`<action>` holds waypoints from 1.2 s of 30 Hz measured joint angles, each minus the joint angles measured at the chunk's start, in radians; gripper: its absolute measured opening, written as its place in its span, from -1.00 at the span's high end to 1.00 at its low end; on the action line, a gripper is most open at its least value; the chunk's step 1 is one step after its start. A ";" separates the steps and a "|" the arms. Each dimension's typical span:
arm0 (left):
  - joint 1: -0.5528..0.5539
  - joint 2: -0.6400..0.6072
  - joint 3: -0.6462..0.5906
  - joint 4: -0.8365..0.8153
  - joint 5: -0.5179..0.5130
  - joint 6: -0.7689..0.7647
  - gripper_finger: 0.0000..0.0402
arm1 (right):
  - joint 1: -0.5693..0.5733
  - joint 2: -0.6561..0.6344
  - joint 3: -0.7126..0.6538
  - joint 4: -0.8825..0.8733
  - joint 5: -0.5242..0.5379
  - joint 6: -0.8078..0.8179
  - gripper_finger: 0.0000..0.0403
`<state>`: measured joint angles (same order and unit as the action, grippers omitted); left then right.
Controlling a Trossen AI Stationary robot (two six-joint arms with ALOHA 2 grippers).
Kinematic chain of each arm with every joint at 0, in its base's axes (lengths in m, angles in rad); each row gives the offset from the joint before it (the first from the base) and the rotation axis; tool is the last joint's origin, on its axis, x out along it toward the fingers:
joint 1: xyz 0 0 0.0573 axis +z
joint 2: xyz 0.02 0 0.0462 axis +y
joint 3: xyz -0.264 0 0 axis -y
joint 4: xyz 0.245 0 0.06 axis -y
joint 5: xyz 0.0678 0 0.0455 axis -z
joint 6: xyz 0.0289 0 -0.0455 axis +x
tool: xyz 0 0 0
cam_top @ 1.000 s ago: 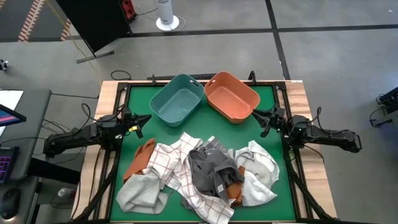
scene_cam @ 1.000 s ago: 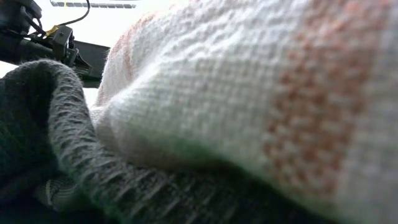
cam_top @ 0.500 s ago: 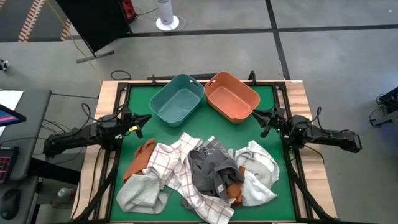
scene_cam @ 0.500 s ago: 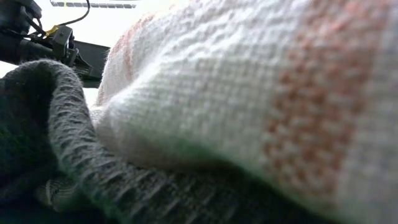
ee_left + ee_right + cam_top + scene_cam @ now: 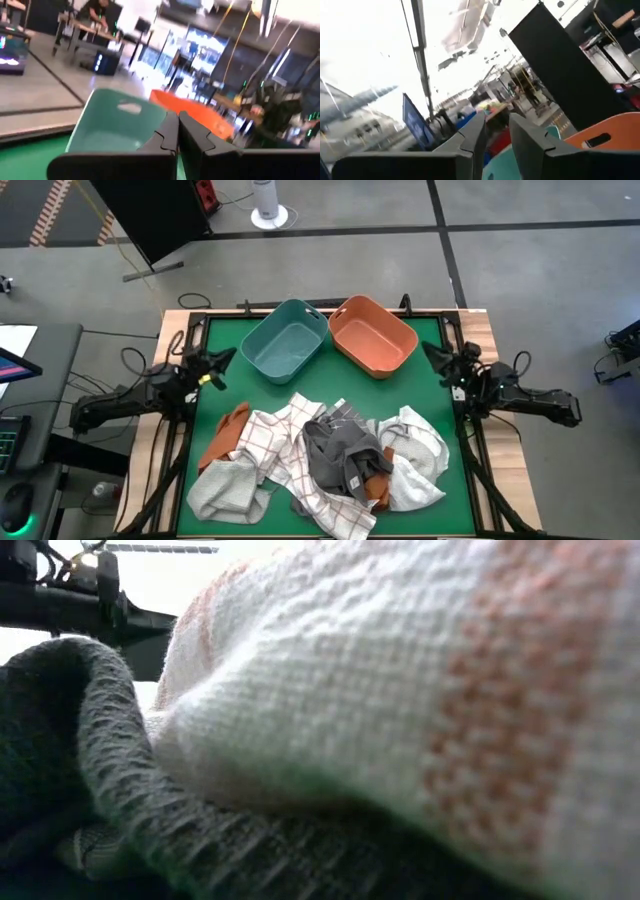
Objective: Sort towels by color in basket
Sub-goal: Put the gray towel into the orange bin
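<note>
The towels lie in a loose heap on the near half of the green table: a rust-orange one [image 5: 227, 436], a checked white one [image 5: 275, 442], a light grey one [image 5: 225, 490], a dark grey one [image 5: 342, 452] on top, and a white one [image 5: 415, 455]. In the low view, white cloth [image 5: 400, 690] and dark grey cloth [image 5: 100, 770] fill the picture. My left gripper [image 5: 222, 360] [image 5: 178, 131] hangs shut at the table's left side, clear of the heap. My right gripper [image 5: 433, 353] [image 5: 496, 127] is at the right side, slightly open and empty.
A teal basket [image 5: 283, 342] [image 5: 100, 125] and an orange basket [image 5: 372, 335] [image 5: 200, 112] stand side by side at the far edge, both with nothing in them. Bare green table [image 5: 300, 385] lies between the baskets and the heap. Black frame rails run along both sides.
Both grippers have risen from their low positions beside the table and tipped upward, drifting a little toward the far edge. The towels have not moved.
</note>
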<state>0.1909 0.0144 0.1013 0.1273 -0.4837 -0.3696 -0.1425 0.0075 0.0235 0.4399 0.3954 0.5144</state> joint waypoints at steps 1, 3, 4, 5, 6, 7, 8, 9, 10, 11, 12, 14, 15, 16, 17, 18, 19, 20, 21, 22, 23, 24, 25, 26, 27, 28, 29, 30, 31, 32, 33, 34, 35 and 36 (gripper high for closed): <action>0.000 0.001 0.000 0.030 0.002 -0.024 0.99 | -0.001 0.001 0.000 0.009 0.000 0.035 0.43; 0.000 0.000 0.001 0.087 0.005 -0.101 0.99 | -0.004 -0.002 0.000 0.034 0.000 0.123 0.43; 0.000 0.000 0.001 0.106 0.004 -0.139 0.99 | -0.004 -0.004 0.000 0.038 0.000 0.170 0.43; 0.000 0.000 0.001 0.120 0.004 -0.172 0.99 | -0.002 -0.004 0.000 0.035 -0.002 0.210 0.43; 0.000 0.000 0.001 0.124 0.004 -0.202 0.99 | 0.000 -0.003 0.000 0.030 -0.004 0.241 0.43; 0.000 0.000 0.001 0.122 0.005 -0.235 0.99 | 0.005 -0.003 0.000 0.022 -0.006 0.261 0.43; 0.000 0.000 0.001 0.121 0.005 -0.273 0.99 | 0.009 -0.003 0.000 0.019 -0.008 0.269 0.43; 0.000 0.000 0.001 0.122 0.004 -0.314 0.99 | 0.014 -0.003 0.000 0.018 -0.008 0.271 0.43; 0.000 0.000 0.002 0.122 0.005 -0.354 0.99 | 0.017 -0.003 0.001 0.015 -0.008 0.272 0.43; 0.000 0.000 0.002 0.122 0.005 -0.387 0.99 | 0.020 -0.003 0.001 0.012 -0.009 0.275 0.43; 0.000 0.000 0.002 0.122 0.005 -0.414 0.99 | 0.026 -0.003 0.001 0.010 -0.010 0.282 0.43; 0.000 0.000 0.002 0.123 0.004 -0.452 0.99 | 0.036 -0.003 0.001 0.011 -0.011 0.311 0.43; 0.000 0.000 0.003 0.123 0.004 -0.464 0.99 | 0.042 -0.003 0.002 0.009 -0.011 0.331 0.43; 0.000 0.000 0.003 0.123 0.003 -0.471 0.99 | 0.049 -0.003 0.002 0.003 -0.012 0.352 0.43; 0.000 0.000 0.003 0.123 0.002 -0.475 0.99 | 0.055 -0.002 0.002 -0.002 -0.016 0.364 0.43; 0.000 0.000 0.003 0.123 0.002 -0.476 0.99 | 0.061 -0.002 0.002 -0.008 -0.029 0.368 0.43; 0.000 0.000 0.003 0.123 0.001 -0.477 0.99 | 0.066 -0.002 0.002 -0.017 -0.050 0.367 0.43; 0.000 0.000 0.003 0.123 0.001 -0.482 0.99 | 0.071 -0.002 0.002 -0.026 -0.076 0.363 0.43; 0.000 0.000 0.004 0.124 0.001 -0.491 0.99 | 0.077 -0.001 0.002 -0.036 -0.098 0.364 0.43; 0.000 0.000 0.004 0.124 0.000 -0.505 0.99 | 0.085 0.002 0.005 -0.050 -0.113 0.369 0.43; 0.000 0.000 0.004 0.124 0.000 -0.528 0.99 | 0.094 0.010 0.016 -0.071 -0.120 0.379 0.43; 0.000 0.000 0.004 0.125 -0.005 -0.555 0.99 | 0.106 0.024 0.034 -0.095 -0.121 0.384 0.43; 0.000 0.000 0.004 0.128 -0.016 -0.580 0.99 | 0.119 0.041 0.057 -0.120 -0.121 0.381 0.43; 0.000 0.000 0.004 0.130 -0.019 -0.604 0.99 | 0.133 0.067 0.090 -0.151 -0.121 0.369 0.43; 0.000 0.000 0.007 0.131 -0.004 -0.619 0.99 | 0.145 0.099 0.131 -0.186 -0.120 0.353 0.43; 0.001 0.001 0.016 0.130 0.042 -0.623 0.99 | 0.156 0.135 0.172 -0.229 -0.117 0.339 0.43; 0.001 0.004 0.028 0.131 0.093 -0.617 0.99 | 0.168 0.181 0.220 -0.281 -0.112 0.322 0.43; 0.000 0.014 0.046 0.130 0.138 -0.603 0.99 | 0.177 0.229 0.270 -0.333 -0.110 0.307 0.43; 0.000 0.024 0.068 0.116 0.172 -0.587 0.99 | 0.186 0.281 0.320 -0.385 -0.109 0.291 0.43; 0.000 0.037 0.093 0.089 0.199 -0.569 0.99 | 0.193 0.337 0.368 -0.434 -0.109 0.274 0.43; 0.000 0.054 0.124 0.052 0.218 -0.546 0.99 | 0.199 0.395 0.416 -0.481 -0.109 0.259 0.43; 0.000 0.073 0.160 0.009 0.234 -0.520 0.99 | 0.205 0.453 0.464 -0.519 -0.109 0.242 0.43; 0.000 0.096 0.200 -0.038 0.256 -0.491 0.99 | 0.209 0.509 0.507 -0.547 -0.109 0.229 0.43; 0.000 0.121 0.241 -0.085 0.280 -0.461 0.99 | 0.213 0.568 0.549 -0.579 -0.109 0.216 0.43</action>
<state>0.1913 0.1355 0.3425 0.0424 -0.2041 -0.8308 0.0702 0.5759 0.5729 -0.1391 0.2863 0.7301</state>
